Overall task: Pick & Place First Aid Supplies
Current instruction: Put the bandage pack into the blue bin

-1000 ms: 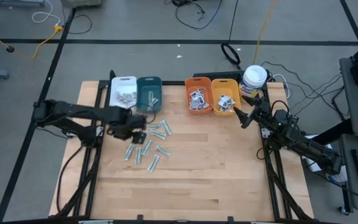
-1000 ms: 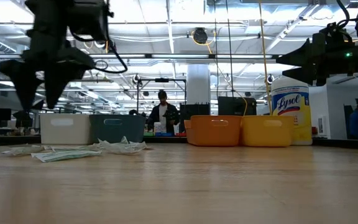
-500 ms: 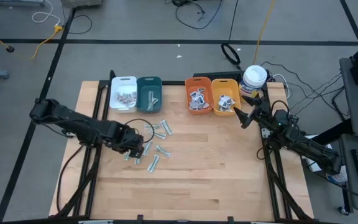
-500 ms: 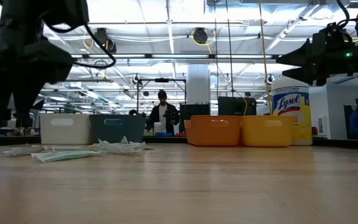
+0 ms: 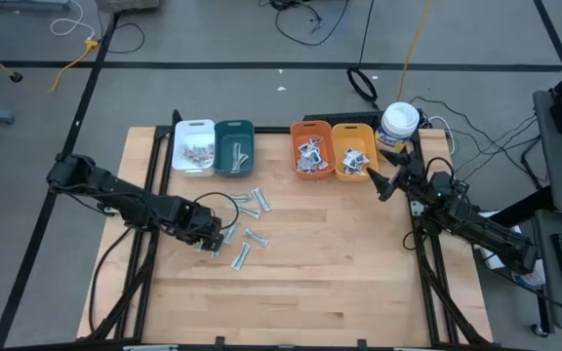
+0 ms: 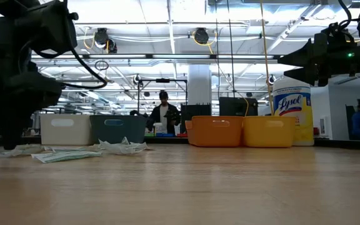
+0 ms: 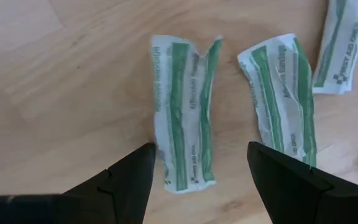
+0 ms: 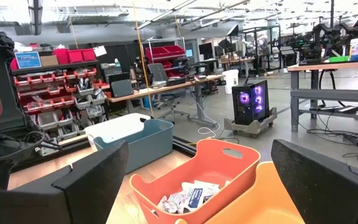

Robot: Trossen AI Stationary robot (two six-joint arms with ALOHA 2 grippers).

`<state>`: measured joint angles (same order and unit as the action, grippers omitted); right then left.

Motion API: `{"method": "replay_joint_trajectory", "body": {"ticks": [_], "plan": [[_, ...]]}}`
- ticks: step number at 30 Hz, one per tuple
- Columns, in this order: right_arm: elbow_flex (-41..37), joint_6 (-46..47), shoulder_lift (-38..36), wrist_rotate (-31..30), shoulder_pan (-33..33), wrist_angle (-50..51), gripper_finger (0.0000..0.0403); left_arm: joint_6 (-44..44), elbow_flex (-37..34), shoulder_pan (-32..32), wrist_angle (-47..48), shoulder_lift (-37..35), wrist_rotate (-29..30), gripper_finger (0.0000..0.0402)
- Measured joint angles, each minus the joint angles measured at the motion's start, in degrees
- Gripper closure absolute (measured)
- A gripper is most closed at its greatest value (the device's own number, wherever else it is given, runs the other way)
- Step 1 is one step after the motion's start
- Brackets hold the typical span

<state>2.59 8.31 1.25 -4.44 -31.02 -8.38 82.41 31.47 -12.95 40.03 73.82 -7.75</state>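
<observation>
Bench: wooden bench (image 5: pixel 301 283) with four bins along its far edge; your loose green-striped packets (image 5: pixel 247 234) lie scattered just in front of the teal bin (image 5: pixel 233 147)
Left claw: your left claw (image 7: pixel 197 180) is spread, low over one packet (image 7: pixel 183 112), a finger on each side, nothing held
Right claw: right claw (image 5: pixel 376 181) waits wide apart and empty beside the yellow bin (image 5: pixel 352 153)
Handling: likely light, thin, crinkly and limp; you should pinch it across the narrow middle, pressing flat to the wood

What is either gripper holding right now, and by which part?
Nothing. The left gripper is open, straddling a green-striped packet flat on the table; the right gripper hangs open and empty beside the yellow bin.
</observation>
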Motion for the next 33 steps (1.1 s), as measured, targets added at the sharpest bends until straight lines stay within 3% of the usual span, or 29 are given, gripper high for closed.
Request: {"method": "replay_joint_trajectory", "body": {"ticks": [6, 18, 26, 33], "plan": [[0.0, 0.0, 0.0, 0.0, 0.0, 0.0, 0.0011, -1.2, -0.3, 0.0, 0.2, 0.0, 0.1, 0.0171], [0.0, 0.0, 0.0, 0.0, 0.0, 0.0, 0.0011, -0.2, -1.6, 0.0, 1.2, 0.0, 0.9, 0.0391], [0.0, 0.0, 0.0, 0.0, 0.0, 0.0, 0.0011, -0.6, 0.2, 0.0, 5.9, -1.9, 0.3, 0.0397], [0.0, 0.0, 0.0, 0.0, 0.0, 0.0, 0.0011, -0.6, 7.4, 0.1, 14.3, -5.9, 1.8, 0.0399]]}}
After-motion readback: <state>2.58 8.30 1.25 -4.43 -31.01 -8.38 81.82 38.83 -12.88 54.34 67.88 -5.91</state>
